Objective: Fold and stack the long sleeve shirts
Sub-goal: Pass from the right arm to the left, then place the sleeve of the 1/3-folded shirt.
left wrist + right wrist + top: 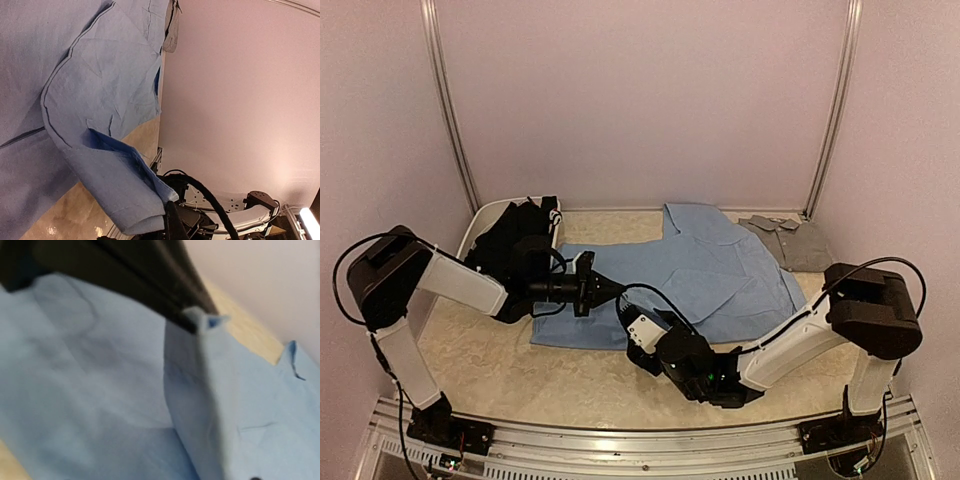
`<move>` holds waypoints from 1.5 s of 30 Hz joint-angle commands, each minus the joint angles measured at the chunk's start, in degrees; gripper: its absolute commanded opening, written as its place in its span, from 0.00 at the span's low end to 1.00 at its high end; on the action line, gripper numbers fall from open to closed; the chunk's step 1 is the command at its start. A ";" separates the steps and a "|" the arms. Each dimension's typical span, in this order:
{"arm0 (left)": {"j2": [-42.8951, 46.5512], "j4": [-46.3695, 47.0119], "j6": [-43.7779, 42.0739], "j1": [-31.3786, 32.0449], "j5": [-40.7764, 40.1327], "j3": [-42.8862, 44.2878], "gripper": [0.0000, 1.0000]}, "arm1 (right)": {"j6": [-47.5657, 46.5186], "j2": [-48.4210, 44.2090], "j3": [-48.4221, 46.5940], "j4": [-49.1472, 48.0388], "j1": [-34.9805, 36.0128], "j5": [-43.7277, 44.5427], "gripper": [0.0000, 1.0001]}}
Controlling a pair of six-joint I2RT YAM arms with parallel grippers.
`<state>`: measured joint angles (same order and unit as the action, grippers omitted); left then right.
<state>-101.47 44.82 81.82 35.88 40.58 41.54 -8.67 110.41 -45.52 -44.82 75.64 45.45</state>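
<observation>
The light blue long sleeve shirt [705,275] lies spread across the middle of the table. My left gripper [617,290] is shut on a fold of it near its front left part. The left wrist view shows that raised blue fold [125,185] pinched at the dark fingertips [176,222]. My right gripper [632,322] hovers close beside the same spot. Its own fingers do not show in the right wrist view, which sees only blue cloth [100,390] and the left gripper's dark fingers [150,280] holding a pinch. A grey shirt [792,240] lies at the back right. A black shirt [515,240] sits at the back left.
The black shirt rests in a white tub [480,222] at the back left corner. Pale walls close the table in on three sides, with metal posts [832,110] in the back corners. Both arm bases stand on the rail [640,455] at the near edge.
</observation>
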 commanded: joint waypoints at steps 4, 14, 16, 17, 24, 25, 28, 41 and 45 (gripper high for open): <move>4.47 -30.53 -26.89 -3.22 4.09 12.19 0.00 | 9.90 -15.46 2.26 15.74 0.49 -5.97 0.76; 1.46 -48.58 -41.42 -3.24 6.09 28.53 0.00 | 21.73 -38.17 4.36 35.28 -7.22 -5.08 0.76; 0.42 -52.42 -43.83 -3.18 5.87 31.60 0.00 | 22.95 -41.40 5.22 36.70 -9.86 -4.51 0.76; 0.09 -53.44 -44.29 -3.11 5.66 32.44 0.00 | 23.39 -42.59 5.54 37.28 -11.51 -4.42 0.76; 3.39 -57.56 -47.79 -3.27 0.94 27.52 0.00 | 24.49 -43.76 6.46 39.53 -17.44 -3.09 0.76; 3.80 -58.45 -48.75 -3.35 -0.37 26.57 0.00 | 24.95 -43.32 6.27 40.03 -18.25 -3.21 0.76; 5.06 -59.32 -50.39 -3.90 -2.05 23.68 0.00 | 25.36 -42.07 5.75 40.85 -19.94 -4.08 0.76; 10.50 -59.01 -50.54 -5.65 -2.28 21.48 0.00 | 27.56 -35.79 6.26 42.71 -26.59 -5.96 0.76; 12.69 -58.31 -49.35 -6.19 -1.55 21.40 0.00 | 29.01 -33.64 6.19 42.82 -29.18 -9.55 0.76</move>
<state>-91.92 -14.90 31.90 30.46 38.50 63.24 18.11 75.02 -39.66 -2.98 48.69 39.09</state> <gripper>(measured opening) 0.004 0.761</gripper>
